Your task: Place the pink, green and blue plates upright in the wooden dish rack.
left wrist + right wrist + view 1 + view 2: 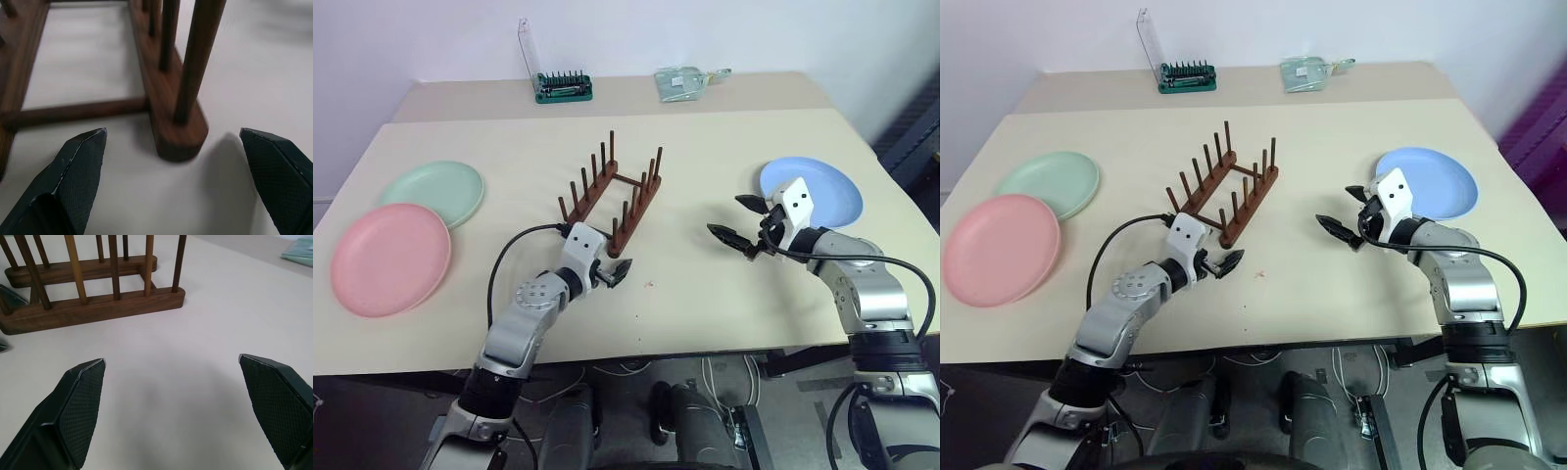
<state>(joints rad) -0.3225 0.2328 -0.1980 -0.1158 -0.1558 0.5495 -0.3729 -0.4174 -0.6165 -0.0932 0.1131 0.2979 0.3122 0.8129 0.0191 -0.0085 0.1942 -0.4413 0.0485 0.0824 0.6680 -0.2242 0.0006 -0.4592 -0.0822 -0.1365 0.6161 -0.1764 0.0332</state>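
The wooden dish rack (612,201) stands empty in the middle of the table. The pink plate (389,259) lies flat at the near left, and the green plate (435,191) lies just behind it with its rim tucked under the pink one. Over at the right lies the blue plate (822,186), also flat. My left gripper (616,274) is open at the near end of the rack's right rail (178,132), which sits between its fingers without touching them. My right gripper (729,217) is open and empty above the table, between the rack and the blue plate, pointing at the rack (93,308).
A green bit holder with a clear lid (560,86) and a clear packet (683,81) lie on the back table. The table's front edge (636,357) runs just below both arms. Bare tabletop lies between the rack and the plates.
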